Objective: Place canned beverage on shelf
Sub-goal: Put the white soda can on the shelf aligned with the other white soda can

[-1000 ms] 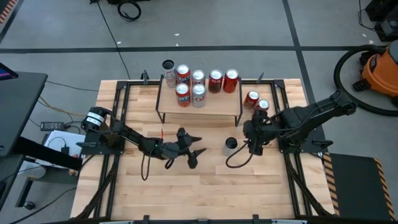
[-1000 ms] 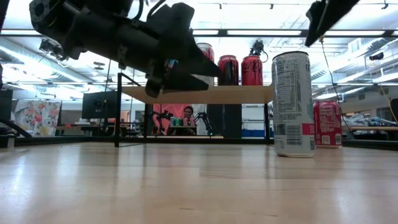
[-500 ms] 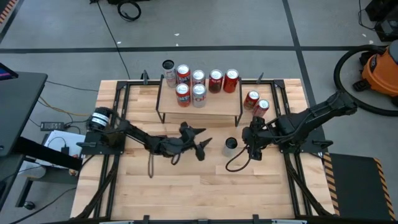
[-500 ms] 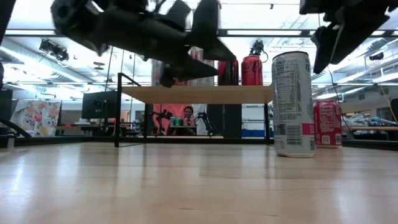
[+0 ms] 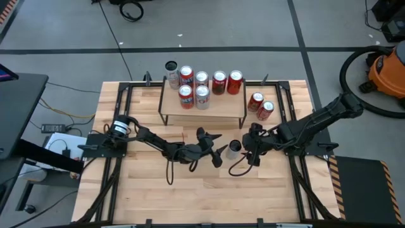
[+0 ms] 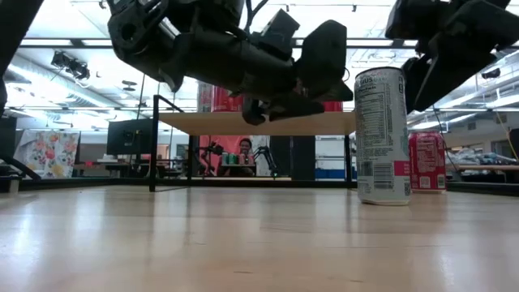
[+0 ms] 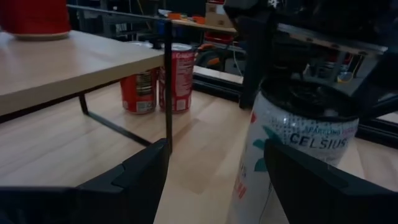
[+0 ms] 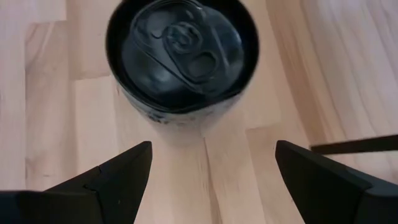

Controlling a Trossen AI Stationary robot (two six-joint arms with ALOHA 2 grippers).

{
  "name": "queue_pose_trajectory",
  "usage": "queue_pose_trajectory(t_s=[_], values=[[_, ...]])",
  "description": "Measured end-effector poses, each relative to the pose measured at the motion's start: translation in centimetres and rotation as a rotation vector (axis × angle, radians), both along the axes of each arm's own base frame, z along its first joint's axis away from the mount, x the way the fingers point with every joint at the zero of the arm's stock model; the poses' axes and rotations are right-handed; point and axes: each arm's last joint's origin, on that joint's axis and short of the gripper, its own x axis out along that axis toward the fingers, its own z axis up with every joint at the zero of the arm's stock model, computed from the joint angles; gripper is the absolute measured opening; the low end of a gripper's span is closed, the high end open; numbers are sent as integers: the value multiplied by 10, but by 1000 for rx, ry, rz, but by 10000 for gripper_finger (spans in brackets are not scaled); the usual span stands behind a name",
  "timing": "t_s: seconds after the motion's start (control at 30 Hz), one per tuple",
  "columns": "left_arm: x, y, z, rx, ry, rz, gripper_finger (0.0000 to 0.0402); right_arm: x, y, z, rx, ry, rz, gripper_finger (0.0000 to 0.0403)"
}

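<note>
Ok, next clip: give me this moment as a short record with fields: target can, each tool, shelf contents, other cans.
target can: tall white beverage can with dark lid, upright on the wooden tabletop, in front of the shelf
left tool: open, beside the can, not touching
right tool: open, above the can's other side, holding nothing
shelf: low light-wood board on black legs, seven cans on top
other cans: two red cans right of the shelf

You've got an orange shop vac (image 5: pixel 386 69) on the floor right of the table, a person (image 6: pixel 245 156) seated in the background, floral panel (image 6: pixel 50 152) far left.
</note>
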Motion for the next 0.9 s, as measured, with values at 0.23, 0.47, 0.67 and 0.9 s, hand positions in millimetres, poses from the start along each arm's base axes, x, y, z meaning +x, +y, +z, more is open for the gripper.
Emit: queue_pose_trajectory(t_s=[0.23,0.47,0.67,0.9], values=[[0,-1,-3,14,31,-7,274,2,-4,-8,-34,-33,0,352],[-3,-16,-5,16,46,-54,274,3,-12,-8,-99,-29,-18,352],[-9,-36,-7,31,77,-97,274,5,-16,-7,-129,-42,-47,352],[-18,-44,1,164,159,37,274,-1,-12,-9,-52,29,-31,352]])
